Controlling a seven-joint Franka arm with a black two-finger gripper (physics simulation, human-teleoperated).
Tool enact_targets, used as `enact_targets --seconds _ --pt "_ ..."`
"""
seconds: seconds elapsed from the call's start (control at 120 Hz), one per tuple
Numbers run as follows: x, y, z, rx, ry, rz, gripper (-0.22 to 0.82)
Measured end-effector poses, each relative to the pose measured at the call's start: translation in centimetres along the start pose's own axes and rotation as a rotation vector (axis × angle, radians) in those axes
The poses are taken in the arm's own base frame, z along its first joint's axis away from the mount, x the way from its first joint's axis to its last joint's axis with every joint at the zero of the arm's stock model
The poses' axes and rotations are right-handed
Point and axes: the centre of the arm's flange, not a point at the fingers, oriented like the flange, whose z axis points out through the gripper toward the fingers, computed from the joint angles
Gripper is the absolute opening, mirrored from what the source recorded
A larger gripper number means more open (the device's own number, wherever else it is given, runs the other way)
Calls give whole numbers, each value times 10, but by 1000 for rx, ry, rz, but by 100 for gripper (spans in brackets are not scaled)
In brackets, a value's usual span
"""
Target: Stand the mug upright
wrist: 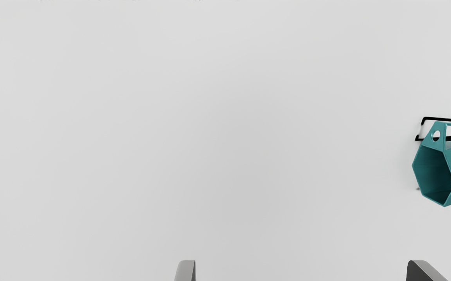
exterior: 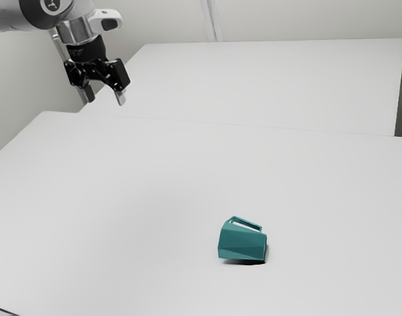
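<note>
Well, the white table (exterior: 122, 197) is taking up most of the exterior view, with a second pale surface (exterior: 266, 85) stretching behind it across the upper part of the frame. The arm (exterior: 29, 14) is reaching in at the upper left, and below it the black gripper (exterior: 105, 100) is hanging well apart from the mug, its fingers (wrist: 186, 271) standing spread with nothing between them. The teal mug (exterior: 243, 242) is lying on its side on the table, right of center in the lower part of the exterior view. Its handle (exterior: 247, 222) is pointing upward there. In the wrist view the mug is sitting off beyond one fingertip, partly cut off by the frame, and its six-sided mouth (wrist: 433, 173) is showing a dark inside (a small round hole (wrist: 436, 136) is piercing the handle near that rim).
</note>
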Motion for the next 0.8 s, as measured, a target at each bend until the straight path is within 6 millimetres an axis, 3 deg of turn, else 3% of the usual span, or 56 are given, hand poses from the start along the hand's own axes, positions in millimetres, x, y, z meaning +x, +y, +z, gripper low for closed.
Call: enact_targets --seconds 0.2,0.433,0.717,0.8 --pt "3 2 10 -66 -6 0 59" --pt "13 14 76 -279 -12 0 59" --pt "12 34 171 -533 25 -45 59" --pt "11 42 190 -600 46 -52 59"
